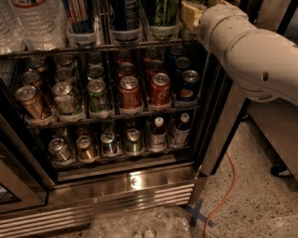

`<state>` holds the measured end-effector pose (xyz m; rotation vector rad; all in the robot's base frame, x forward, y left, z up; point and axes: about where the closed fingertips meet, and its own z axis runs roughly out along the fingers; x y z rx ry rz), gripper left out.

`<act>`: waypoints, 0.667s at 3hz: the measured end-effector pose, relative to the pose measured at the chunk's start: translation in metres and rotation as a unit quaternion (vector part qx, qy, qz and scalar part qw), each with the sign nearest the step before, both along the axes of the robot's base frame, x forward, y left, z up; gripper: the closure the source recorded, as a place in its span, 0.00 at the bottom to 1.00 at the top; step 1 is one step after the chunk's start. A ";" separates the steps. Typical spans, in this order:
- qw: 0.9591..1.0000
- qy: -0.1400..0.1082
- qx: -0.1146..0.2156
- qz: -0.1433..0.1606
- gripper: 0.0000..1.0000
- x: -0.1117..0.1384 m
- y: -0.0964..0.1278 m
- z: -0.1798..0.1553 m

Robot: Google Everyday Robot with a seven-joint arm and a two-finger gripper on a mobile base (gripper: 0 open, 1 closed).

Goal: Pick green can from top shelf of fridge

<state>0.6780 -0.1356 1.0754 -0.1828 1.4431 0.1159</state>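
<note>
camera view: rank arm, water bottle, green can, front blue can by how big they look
1. arm, nearest the camera
2. water bottle
3. green can and front blue can: unsure, green can is cropped
The gripper sits beside the green can.

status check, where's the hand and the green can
Hand at top shelf, right end. Green can upright in its tray, just left of it. No obstruction seen between them.

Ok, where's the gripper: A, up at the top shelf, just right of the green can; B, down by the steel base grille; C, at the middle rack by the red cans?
A: the gripper is at the right end of the top shelf, beside the green can, on the arm reaching in from the right.
</note>
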 end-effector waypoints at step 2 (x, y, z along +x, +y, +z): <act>0.998 -0.024 0.002 0.057 1.00 -0.033 0.020 0.057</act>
